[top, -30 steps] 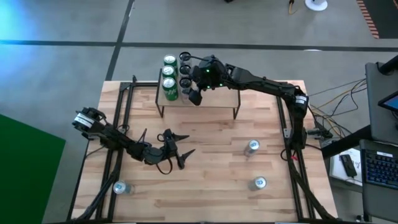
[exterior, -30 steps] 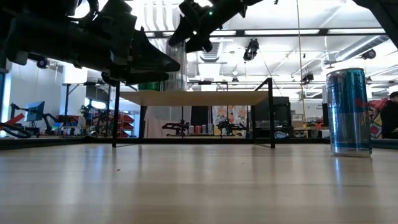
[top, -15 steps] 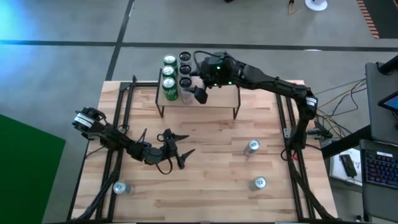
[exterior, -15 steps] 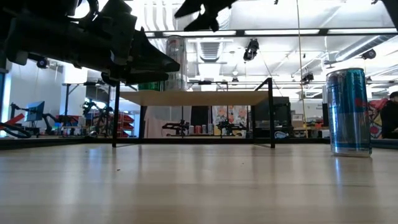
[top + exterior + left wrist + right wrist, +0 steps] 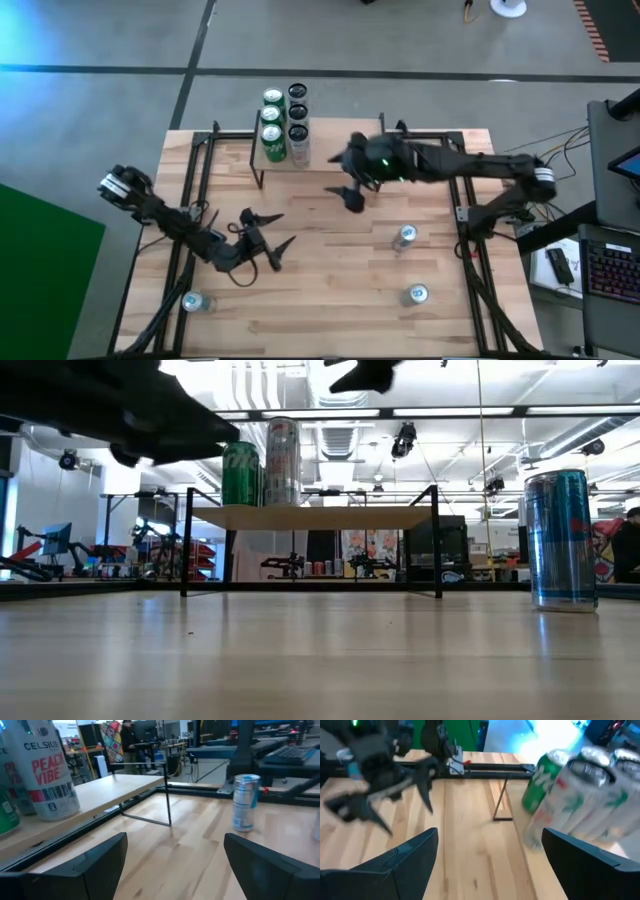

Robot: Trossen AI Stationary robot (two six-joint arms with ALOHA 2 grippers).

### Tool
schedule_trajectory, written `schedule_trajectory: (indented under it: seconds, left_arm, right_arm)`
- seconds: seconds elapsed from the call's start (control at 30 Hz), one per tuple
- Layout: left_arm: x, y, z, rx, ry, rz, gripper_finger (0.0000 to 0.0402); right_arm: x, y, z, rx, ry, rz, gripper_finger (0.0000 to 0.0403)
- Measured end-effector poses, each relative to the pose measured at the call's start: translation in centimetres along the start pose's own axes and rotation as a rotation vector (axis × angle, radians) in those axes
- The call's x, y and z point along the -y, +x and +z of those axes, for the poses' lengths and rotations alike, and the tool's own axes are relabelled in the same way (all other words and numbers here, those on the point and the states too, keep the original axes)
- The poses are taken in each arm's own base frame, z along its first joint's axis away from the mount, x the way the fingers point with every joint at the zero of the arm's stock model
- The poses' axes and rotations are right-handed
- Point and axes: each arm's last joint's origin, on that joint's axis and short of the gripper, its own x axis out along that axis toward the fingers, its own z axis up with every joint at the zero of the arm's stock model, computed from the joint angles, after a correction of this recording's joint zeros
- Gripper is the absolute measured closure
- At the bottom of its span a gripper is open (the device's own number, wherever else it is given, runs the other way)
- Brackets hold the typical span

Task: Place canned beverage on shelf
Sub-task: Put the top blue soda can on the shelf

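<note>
The shelf (image 5: 335, 150) stands at the table's far middle, with several cans (image 5: 273, 120) upright on its left end, green ones and dark-topped ones. In the low view, a green can (image 5: 240, 473) and a tall silver can (image 5: 283, 460) stand on the plank (image 5: 320, 517). My right gripper (image 5: 348, 196) is open and empty, in the air just on the near side of the shelf; it also shows in its wrist view (image 5: 487, 865). My left gripper (image 5: 276, 230) is open and empty over the table's near-left part; it also shows in its wrist view (image 5: 172, 865).
Three loose cans stand on the table: one at right centre (image 5: 403, 236), one near right (image 5: 416, 294), one near left (image 5: 193, 301). A blue can (image 5: 560, 538) looms at the right of the low view. Black frame rails (image 5: 190, 200) run along both table sides.
My right gripper has drawn back from the cans on the shelf's left end, going toward the table's near and right side and coming clear of the shelf. My left gripper has shifted a little toward the table's left edge. The cans on the shelf have stayed upright.
</note>
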Motion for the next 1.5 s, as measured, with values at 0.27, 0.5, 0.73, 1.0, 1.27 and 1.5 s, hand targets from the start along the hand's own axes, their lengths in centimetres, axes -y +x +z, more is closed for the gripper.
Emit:
schedule_trajectory:
  seconds: [0.27, 0.5, 0.73, 1.0, 1.27, 1.5]
  left_arm:
    - [-1.3, -2.9, 0.8, -0.068, 0.051, -0.061, 0.0084]
    - [-2.1, -4.3, 6.9, -0.332, -0.049, -0.227, 0.0084]
    - [1.1, -3.1, 6.7, -0.347, 0.042, -0.136, 0.0084]
    - [2.9, 0.6, 2.0, -0.429, 0.114, 0.030, 0.0091]
    - [3.8, 3.8, -1.1, -0.432, 0.057, -0.116, 0.0114]
    - [4.8, 5.0, -2.1, -0.290, 0.027, -0.194, 0.0120]
  right_arm:
    - [-4.6, -2.5, -7.6, 0.261, 0.147, 0.264, 0.0058]
    - [-8.1, -3.0, -13.4, 0.317, 0.126, 0.310, 0.0058]
    - [-8.9, -4.1, -16.0, 0.167, 0.175, 0.144, 0.0059]
    - [-7.3, -8.2, -14.5, -0.156, 0.319, -0.052, 0.0074]
    - [-6.8, -11.1, -13.2, -0.498, 0.264, -0.015, 0.0075]
    - [-6.4, -12.6, -13.6, -0.672, 0.165, 0.010, 0.0075]
